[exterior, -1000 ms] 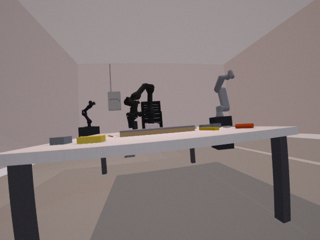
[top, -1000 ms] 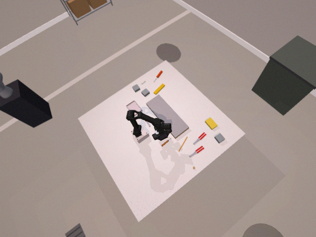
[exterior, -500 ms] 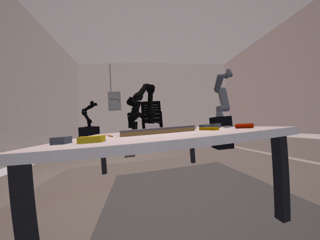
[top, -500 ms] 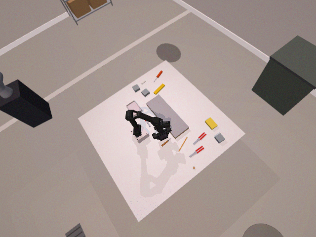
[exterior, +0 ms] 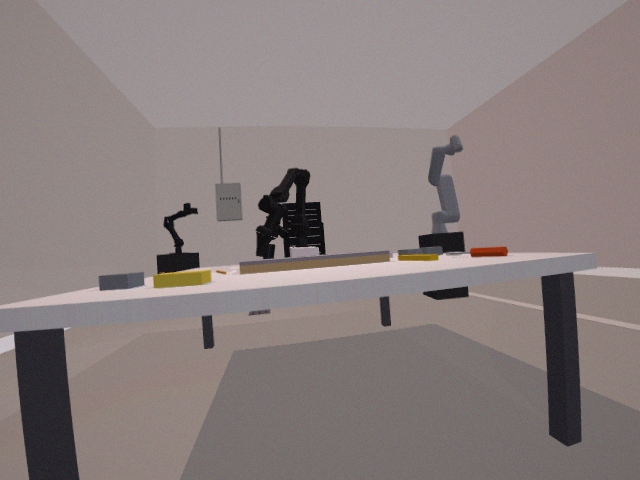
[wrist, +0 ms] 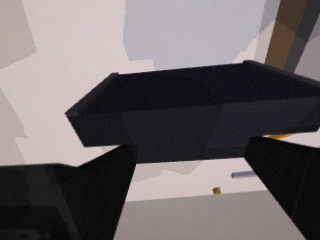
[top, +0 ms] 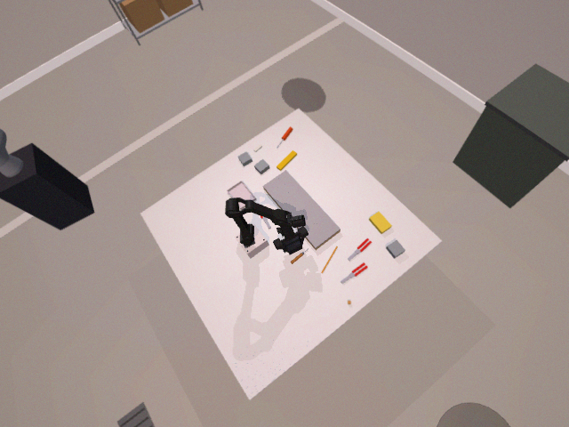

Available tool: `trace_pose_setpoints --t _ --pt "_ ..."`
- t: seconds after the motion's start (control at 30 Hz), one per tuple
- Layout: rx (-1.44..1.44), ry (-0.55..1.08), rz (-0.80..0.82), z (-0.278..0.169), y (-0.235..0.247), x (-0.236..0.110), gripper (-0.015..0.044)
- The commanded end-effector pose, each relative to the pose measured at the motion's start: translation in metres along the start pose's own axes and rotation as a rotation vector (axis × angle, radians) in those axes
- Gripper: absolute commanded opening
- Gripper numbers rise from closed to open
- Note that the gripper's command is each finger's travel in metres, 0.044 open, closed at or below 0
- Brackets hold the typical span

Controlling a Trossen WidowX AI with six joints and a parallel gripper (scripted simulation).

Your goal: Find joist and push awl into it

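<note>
The pincer (wrist: 190, 165) is clamped wide on a dark flat block, the stud finder (wrist: 200, 117), which fills most of the wrist view; both fingers are cut off at the frame edges and their tips are hidden under the block. From above, the gripper (top: 289, 241) hangs low over the white table (top: 206, 285), just off the near corner of the grey floor panel (top: 300, 206), and the stud finder itself can't be made out under the black arm. The awl (top: 297, 257) lies on the table just beside the pincer, its brown handle showing, tip hard to see. The pale pink tray (top: 240, 189) sits back past the arm's base, partly covered by the arm. A thin orange stick (top: 329, 259) lies a bit further out. In the exterior view the gripper (exterior: 266, 248) is small and dark, its state unreadable there; the panel (exterior: 315, 260) shows edge-on.
</note>
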State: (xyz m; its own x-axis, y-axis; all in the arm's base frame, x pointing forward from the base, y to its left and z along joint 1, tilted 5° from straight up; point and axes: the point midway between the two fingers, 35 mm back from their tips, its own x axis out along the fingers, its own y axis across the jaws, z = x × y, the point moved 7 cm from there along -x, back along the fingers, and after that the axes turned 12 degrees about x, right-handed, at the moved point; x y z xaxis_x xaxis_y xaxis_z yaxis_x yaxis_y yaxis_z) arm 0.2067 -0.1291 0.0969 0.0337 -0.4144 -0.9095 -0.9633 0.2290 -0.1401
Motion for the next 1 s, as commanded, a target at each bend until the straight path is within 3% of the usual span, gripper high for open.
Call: trace_pose_setpoints --t 0.0,0.97 --pt "0.002 0.034 -0.005 0.003 0.002 0.0 0.0" --pt "0.006 0.226 -0.046 0.022 0.006 0.003 0.0"
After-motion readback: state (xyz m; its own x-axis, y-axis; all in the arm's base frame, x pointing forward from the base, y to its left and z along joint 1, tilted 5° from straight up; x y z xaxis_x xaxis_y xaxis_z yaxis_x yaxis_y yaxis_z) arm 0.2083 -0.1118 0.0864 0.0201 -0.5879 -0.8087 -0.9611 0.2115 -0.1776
